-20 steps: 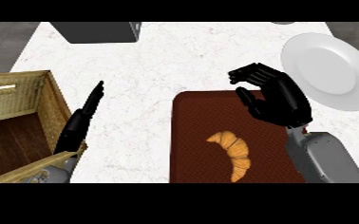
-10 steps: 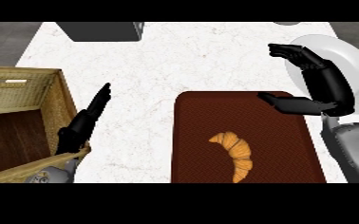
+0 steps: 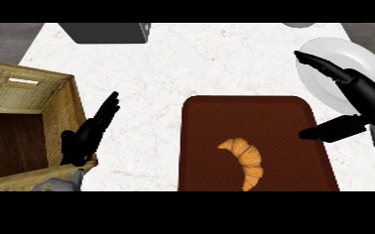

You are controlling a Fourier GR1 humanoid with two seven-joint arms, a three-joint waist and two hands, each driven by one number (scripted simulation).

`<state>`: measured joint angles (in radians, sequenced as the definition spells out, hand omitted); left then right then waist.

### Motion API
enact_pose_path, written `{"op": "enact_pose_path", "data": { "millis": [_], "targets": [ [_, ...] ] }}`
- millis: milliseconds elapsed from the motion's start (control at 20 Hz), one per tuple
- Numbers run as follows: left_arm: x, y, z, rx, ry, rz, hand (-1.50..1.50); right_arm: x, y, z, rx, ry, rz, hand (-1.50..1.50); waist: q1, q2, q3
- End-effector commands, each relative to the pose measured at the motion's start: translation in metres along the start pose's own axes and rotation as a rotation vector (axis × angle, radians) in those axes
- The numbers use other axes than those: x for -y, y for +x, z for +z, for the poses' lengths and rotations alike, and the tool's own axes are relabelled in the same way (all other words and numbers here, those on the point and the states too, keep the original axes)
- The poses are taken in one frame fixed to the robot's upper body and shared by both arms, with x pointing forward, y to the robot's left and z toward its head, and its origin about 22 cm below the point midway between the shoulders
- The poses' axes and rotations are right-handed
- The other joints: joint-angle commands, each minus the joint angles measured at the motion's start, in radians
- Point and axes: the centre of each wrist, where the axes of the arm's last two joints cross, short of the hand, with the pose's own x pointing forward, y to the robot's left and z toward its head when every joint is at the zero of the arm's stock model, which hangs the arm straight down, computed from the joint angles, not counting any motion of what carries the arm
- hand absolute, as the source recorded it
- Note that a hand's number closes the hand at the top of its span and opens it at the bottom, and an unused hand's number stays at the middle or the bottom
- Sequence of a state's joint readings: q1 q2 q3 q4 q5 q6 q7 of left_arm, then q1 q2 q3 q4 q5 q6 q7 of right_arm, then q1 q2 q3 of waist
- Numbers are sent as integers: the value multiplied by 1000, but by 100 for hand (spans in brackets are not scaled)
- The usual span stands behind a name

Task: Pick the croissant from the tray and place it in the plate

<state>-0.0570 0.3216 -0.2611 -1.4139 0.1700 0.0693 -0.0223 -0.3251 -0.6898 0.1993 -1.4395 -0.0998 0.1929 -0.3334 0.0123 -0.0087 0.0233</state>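
Observation:
A golden croissant lies on the dark brown tray, in its near middle part. The white plate sits at the right edge of the counter, behind the tray's far right corner. My right hand hangs over the plate's near side and the tray's right edge, open, with the fingers stretched toward the plate and the thumb pointing left over the tray. It holds nothing and is apart from the croissant. My left hand rests open at the left, fingers straight.
A wooden crate stands at the left edge, right beside my left hand. A dark grey box sits at the back of the white marble counter. A grey round object peeks in at the back right.
My right hand has swung right, from above the tray's far right corner to over the plate and tray edge. The croissant and left hand keep their places; the view shifted slightly.

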Motion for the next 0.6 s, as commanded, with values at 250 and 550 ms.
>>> {"op": "enact_pose_path", "data": {
  "millis": [250,550],
  "targets": [
    [13,-23,13,-240,117,197,0,-9,34,-6,-94,321,266,-150,-10,3,-25],
    [4,-29,18,-251,131,222,0,-61,43,-8,-159,352,319,-150,-10,6,-24]
  ]
}}
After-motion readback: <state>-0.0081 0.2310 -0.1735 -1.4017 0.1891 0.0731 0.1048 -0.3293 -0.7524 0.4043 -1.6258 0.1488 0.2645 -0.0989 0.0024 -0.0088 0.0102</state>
